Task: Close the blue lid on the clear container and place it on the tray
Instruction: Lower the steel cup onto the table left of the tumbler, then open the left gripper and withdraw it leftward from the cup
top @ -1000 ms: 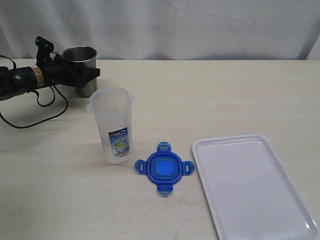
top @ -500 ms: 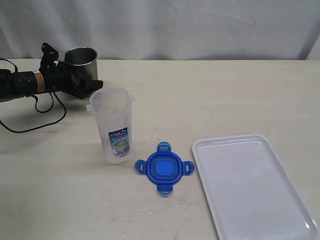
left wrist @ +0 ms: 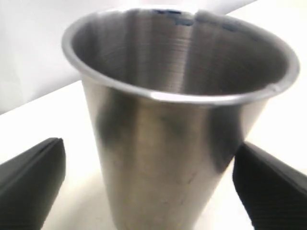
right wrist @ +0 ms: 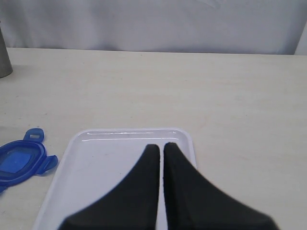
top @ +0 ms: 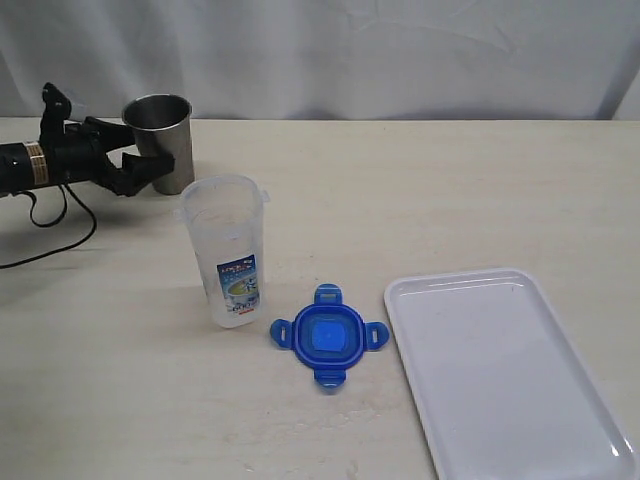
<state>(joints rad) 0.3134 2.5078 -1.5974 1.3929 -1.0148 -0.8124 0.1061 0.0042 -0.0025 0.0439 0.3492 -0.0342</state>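
Translucent plastic: the clear container (top: 228,250) stands upright on the table (top: 420,190), long axis vertical, open mouth up, printed label toward the exterior camera. Label text too small to read.

The blue lid (top: 328,336) lies flat just beside the container's base, on the tray side, apart from both. Lighter centre faces up, and the four flaps point outward in a cross.

The tray (top: 500,390) lies flat at the right, long axis running away from the camera. Its near edge is cut off by the frame.

The left gripper (top: 138,168) is at the steel cup (top: 162,140) behind the container. Its jaws are spread wide, with a finger (left wrist: 31,179) on each side and a gap showing only on the left. The cup's base is out of the wrist view.

The right gripper (right wrist: 160,148) is outside the exterior view. Its wrist view shows the jaws pressed together with nothing held, above the tray. The lid there is half cut off.
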